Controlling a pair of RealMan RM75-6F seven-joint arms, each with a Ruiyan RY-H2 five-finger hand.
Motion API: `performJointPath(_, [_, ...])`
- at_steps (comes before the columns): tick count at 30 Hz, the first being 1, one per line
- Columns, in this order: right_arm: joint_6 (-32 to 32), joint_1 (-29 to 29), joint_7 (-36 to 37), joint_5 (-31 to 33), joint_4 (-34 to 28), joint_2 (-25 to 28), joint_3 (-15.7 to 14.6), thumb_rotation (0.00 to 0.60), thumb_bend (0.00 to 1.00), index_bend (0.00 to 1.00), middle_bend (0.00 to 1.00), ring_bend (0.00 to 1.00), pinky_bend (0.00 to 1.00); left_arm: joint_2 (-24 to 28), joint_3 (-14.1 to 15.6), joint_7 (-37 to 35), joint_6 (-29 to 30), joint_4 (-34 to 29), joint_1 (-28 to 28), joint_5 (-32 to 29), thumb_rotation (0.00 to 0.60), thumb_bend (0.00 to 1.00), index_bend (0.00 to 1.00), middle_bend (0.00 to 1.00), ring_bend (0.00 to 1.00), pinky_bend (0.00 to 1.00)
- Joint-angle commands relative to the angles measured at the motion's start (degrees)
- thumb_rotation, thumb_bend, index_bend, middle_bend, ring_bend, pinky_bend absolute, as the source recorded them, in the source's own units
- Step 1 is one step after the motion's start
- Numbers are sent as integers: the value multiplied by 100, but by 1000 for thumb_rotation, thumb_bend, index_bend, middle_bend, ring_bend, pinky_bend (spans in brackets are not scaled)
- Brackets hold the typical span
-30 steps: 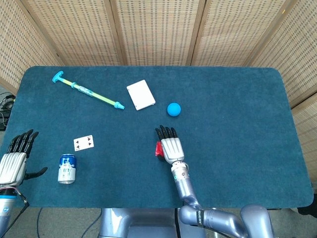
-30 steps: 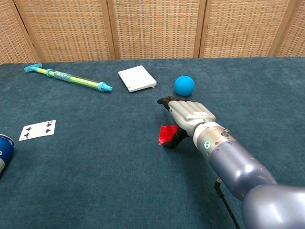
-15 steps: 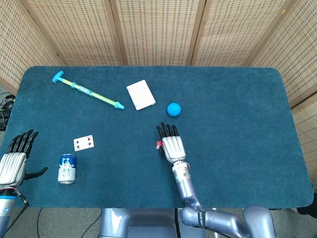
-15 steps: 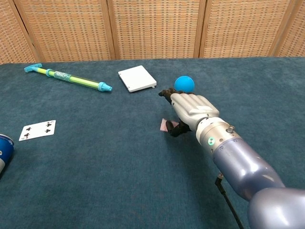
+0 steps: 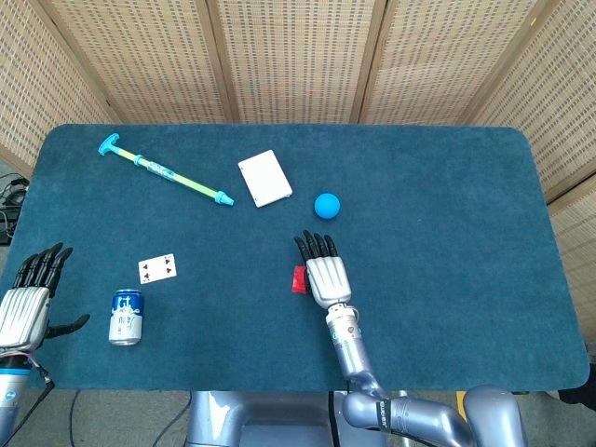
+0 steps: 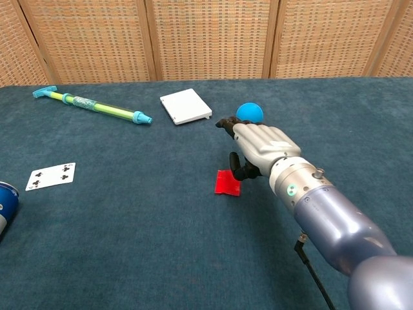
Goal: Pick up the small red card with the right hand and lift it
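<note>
We see the small red card [image 6: 227,183] lying on the blue cloth of the table [image 6: 161,245], just at 9 o'clock of our right hand [image 6: 260,147] in the head view [image 5: 299,279]. In the chest view it sits just below and left of the dark thumb, and we cannot tell whether the thumb tip touches it. The right hand [image 5: 325,273] is palm-down above the cloth with its dark fingers [image 5: 315,246] stretched side by side toward 12 o'clock; it holds nothing, the thumb curling up beside the card.

Our left hand [image 5: 26,303] hovers at the table's near left edge, fingers spread and empty.

Other things on the cloth (all well apart from the card): a blue ball [image 5: 327,205] at 12 o'clock of the right hand, a white box [image 5: 264,178] at about 11 o'clock, a long green-and-blue pump [image 5: 168,170] farther toward 10 o'clock, a playing card [image 5: 156,268] at 9 o'clock, and a blue can [image 5: 126,316] just below that card.
</note>
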Motion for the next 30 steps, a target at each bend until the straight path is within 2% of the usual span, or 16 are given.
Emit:
performJointPath(1, [-17,-53,35,-10,-158,79,-36,600,533,93,0,0,0,4,-2,-5,3,-3,2,-2,600,127,0,0,0,39])
performJointPath(7, [-44,-150,38,25,-526,221,-107,600,436,93,0,0,0,20,8,-12,35,-32,10,37,600,128,0,0,0,39])
performJointPath(15, [-170,-166,-33,132,-665,203,-198,600,403,92,0,0,0,62,13,-60,116,-78,39,93,600,127,0,0,0,39])
performJointPath(30, [-442,-35,40,327,-76,-2,-75,600,403,93,0,0,0,54,-2,-60,73,-50,24,44,600,127,0,0,0,39])
